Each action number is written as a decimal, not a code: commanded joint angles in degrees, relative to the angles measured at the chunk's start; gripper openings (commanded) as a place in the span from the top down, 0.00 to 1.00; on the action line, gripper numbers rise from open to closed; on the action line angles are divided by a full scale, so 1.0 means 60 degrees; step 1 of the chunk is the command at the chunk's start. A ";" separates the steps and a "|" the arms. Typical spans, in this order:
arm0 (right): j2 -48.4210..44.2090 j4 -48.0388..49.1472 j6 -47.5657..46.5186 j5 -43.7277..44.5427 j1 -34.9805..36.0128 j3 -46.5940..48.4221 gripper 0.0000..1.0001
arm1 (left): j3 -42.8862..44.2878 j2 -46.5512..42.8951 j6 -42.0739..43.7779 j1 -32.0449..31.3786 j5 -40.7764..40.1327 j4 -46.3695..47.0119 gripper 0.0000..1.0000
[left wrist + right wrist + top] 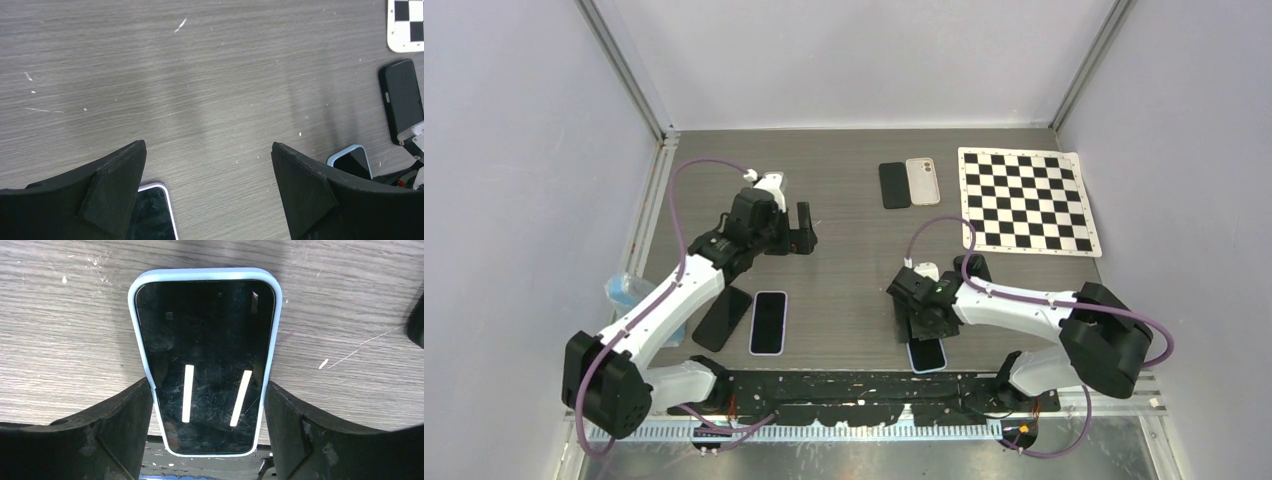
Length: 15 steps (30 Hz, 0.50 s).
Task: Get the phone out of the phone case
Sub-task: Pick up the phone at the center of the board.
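1. My right gripper [207,397] has a finger each side of the phone [207,350], at the table's [60,340] near edge. I can't tell if it squeezes.
2. Squeezing the case [205,273] could trap the phone inside.

- Place: robot lab, a bench-top test cell.
- Walls [524,150]: plain pale panels closing the left, far and right sides.
- Posts [622,65]: bare metal frame bars running into the two far corners.
- Table [854,270]: grey wood-grain top, scuffed and flecked.
- Left arm [664,300], right arm [1014,303]: white and black, fixed side by side on a black plate [854,385] at the near edge.
- Cables [678,220]: purple, looped loose along both arms.
- Checkerboard [1027,200]: printed black-and-white sheet, flat, far right.
- Handsets laid flat: black phone [895,184] and beige phone [922,181] far middle; dark phone [722,318] and white-edged phone [768,322] near left; blue-cased phone [207,365] near right.
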 commanded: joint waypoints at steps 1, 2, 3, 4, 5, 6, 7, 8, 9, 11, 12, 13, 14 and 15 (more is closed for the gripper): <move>-0.0037 0.0476 0.0340 0.0648 0.0013 0.0148 0.37 | -0.0020 -0.0735 0.0007 0.0076 -0.0784 0.0444 0.00; -0.0045 0.0501 0.0370 0.0654 0.0013 0.0202 0.49 | -0.0048 -0.0818 0.0026 0.0078 -0.0843 0.0443 0.00; -0.0026 0.0502 0.0385 0.0692 0.0012 0.0316 0.53 | -0.0075 -0.0920 0.0034 0.0077 -0.0905 0.0443 0.00; -0.0003 0.0499 0.0363 0.0749 0.0012 0.0404 0.58 | -0.0097 -0.1002 0.0024 0.0076 -0.0948 0.0443 0.00; 0.0039 0.0498 0.0323 0.0798 0.0008 0.0608 0.60 | -0.0125 -0.1071 0.0013 0.0076 -0.0971 0.0450 0.00; 0.0073 0.0497 0.0197 0.0952 0.0010 0.0725 0.61 | -0.0150 -0.1124 -0.0031 0.0076 -0.0980 0.0464 0.00; 0.0165 0.0504 0.0101 0.1024 -0.0025 0.0996 0.61 | -0.0172 -0.1170 -0.0080 0.0076 -0.0977 0.0471 0.00; 0.0231 0.0523 -0.0140 0.1081 -0.0058 0.1146 0.62 | -0.0199 -0.1198 -0.0137 0.0076 -0.0977 0.0490 0.00; 0.0406 0.0562 -0.0258 0.1089 -0.0155 0.1464 0.61 | -0.0235 -0.1246 -0.0177 0.0076 -0.0977 0.0539 0.00; 0.0745 0.0626 -0.0717 0.0884 -0.0382 0.1931 0.59 | -0.0385 -0.1367 -0.0258 0.0079 -0.0886 0.0767 0.00; 0.0873 0.0635 -0.0982 0.0607 -0.0507 0.2061 0.58 | -0.0492 -0.1426 -0.0297 0.0080 -0.0852 0.0954 0.00; 0.1090 0.0784 -0.1111 0.0412 -0.0773 0.2231 0.57 | -0.0630 -0.1503 -0.0345 0.0077 -0.0842 0.1184 0.00; 0.1170 0.0926 -0.1315 0.0039 -0.1019 0.2247 0.56 | -0.0743 -0.1599 -0.0426 0.0084 -0.0843 0.1382 0.00; 0.1358 0.1194 -0.1402 -0.0114 -0.1141 0.2256 0.55 | -0.0836 -0.1644 -0.0510 0.0077 -0.0845 0.1544 0.00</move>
